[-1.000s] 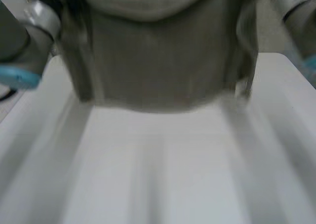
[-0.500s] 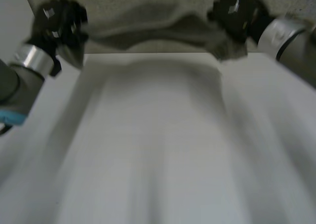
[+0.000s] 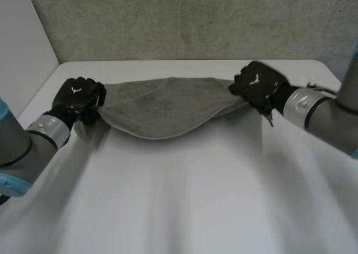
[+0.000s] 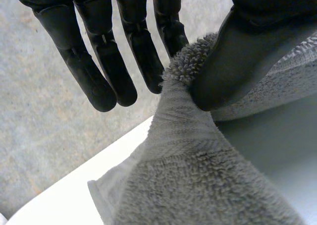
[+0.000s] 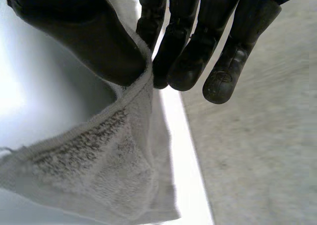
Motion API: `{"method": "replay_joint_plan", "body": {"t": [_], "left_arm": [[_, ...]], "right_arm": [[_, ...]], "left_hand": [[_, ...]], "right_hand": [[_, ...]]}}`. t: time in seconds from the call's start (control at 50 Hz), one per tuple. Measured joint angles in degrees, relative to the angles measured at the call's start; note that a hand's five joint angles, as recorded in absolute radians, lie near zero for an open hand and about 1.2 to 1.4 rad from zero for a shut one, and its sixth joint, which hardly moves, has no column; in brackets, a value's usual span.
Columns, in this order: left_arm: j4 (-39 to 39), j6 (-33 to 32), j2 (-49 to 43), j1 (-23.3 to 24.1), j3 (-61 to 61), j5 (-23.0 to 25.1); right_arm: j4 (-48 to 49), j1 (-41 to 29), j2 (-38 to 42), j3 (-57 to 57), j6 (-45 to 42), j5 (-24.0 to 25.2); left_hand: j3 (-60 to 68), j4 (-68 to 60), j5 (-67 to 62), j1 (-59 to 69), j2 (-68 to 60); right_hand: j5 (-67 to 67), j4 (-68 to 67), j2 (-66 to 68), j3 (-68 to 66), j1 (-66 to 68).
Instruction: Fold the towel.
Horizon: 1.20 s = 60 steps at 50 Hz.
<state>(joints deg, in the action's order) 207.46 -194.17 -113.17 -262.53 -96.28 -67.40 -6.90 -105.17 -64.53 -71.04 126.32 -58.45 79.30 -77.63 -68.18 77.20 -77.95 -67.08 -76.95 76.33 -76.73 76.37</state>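
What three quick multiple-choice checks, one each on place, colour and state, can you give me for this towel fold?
1. Where on the towel is the left robot hand? A. the middle B. an end C. off it
2. What colour is the towel? A. grey B. red C. blue
3. How is the right robot hand? A. open B. shut on nothing C. shut on the towel
Key: B, it grips the end on its own side in the head view; A, the cloth is grey in every view; C, thumb and fingers pinch the cloth in the right wrist view.
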Motion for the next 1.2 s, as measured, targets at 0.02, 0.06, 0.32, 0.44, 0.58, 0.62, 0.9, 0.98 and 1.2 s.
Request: {"method": "replay_joint_plan", "body": {"t": [0.02, 0.06, 0.32, 0.44, 0.58, 0.62, 0.9, 0.98, 1.2], "left_arm": [[-0.52, 0.04, 1.0, -0.04, -0.46, 0.3], [-2.41, 0.16, 4.73, -0.23, -2.17, 1.55], [-14.91, 0.25, 23.7, -3.61, -9.68, 9.82], [-18.48, 0.01, 24.26, -7.06, -9.27, 14.6], [-19.5, -1.05, 10.7, -8.52, -2.36, 16.0], [-20.11, -1.61, 4.86, -7.99, 1.47, 15.87], [-24.85, -2.99, -21.76, -0.82, 29.43, 6.34], [-25.18, -3.01, -25.52, -0.04, 34.8, 5.05], [-24.98, -3.08, -32.05, 1.08, 44.28, 3.78]], "right_arm": [[-0.69, 0.19, -1.23, -0.09, 0.61, 0.03], [-3.4, 1.04, -4.68, -0.4, 2.11, 0.21], [-27.14, 8.82, -15.53, 0.73, -0.23, 1.66], [-34.29, 11.32, -13.78, 1.87, -6.39, 1.69], [-34.45, 10.58, -2.61, 6.2, -10.02, 1.08], [-33.79, 9.84, 1.9, 8.9, -10.1, 0.88], [-22.8, 4.75, 24.64, 30.27, -3.13, -3.85], [-20.3, 3.71, 28.55, 34.3, -2.76, -5.25], [-14.62, 2.31, 36.97, 43.49, -3.4, -7.64]], "left_hand": [[0.0, 0.0, 0.0, 0.0, 0.0], [0.0, 0.0, -0.01, 0.0, 0.0], [0.0, 0.0, 0.0, 0.0, 0.0], [0.0, 0.0, 0.0, 0.0, 0.0], [0.01, 0.0, 0.0, 0.0, 0.0], [0.01, 0.0, 0.0, 0.0, 0.0], [0.03, 0.0, -0.04, 0.0, -0.01], [0.04, 0.0, -0.04, 0.0, -0.01], [0.04, 0.0, -0.05, 0.0, -0.01]], "right_hand": [[0.0, 0.0, 0.0, 0.0, 0.0], [0.0, 0.0, 0.0, 0.0, 0.0], [0.0, 0.0, 0.0, 0.0, 0.0], [0.0, 0.0, 0.0, 0.0, 0.0], [0.0, 0.0, 0.0, 0.0, 0.0], [0.0, 0.0, 0.0, 0.0, 0.0], [0.0, 0.0, 0.0, 0.0, 0.0], [0.0, 0.0, 0.0, 0.0, 0.0], [0.0, 0.0, 0.0, 0.0, 0.0]]}}
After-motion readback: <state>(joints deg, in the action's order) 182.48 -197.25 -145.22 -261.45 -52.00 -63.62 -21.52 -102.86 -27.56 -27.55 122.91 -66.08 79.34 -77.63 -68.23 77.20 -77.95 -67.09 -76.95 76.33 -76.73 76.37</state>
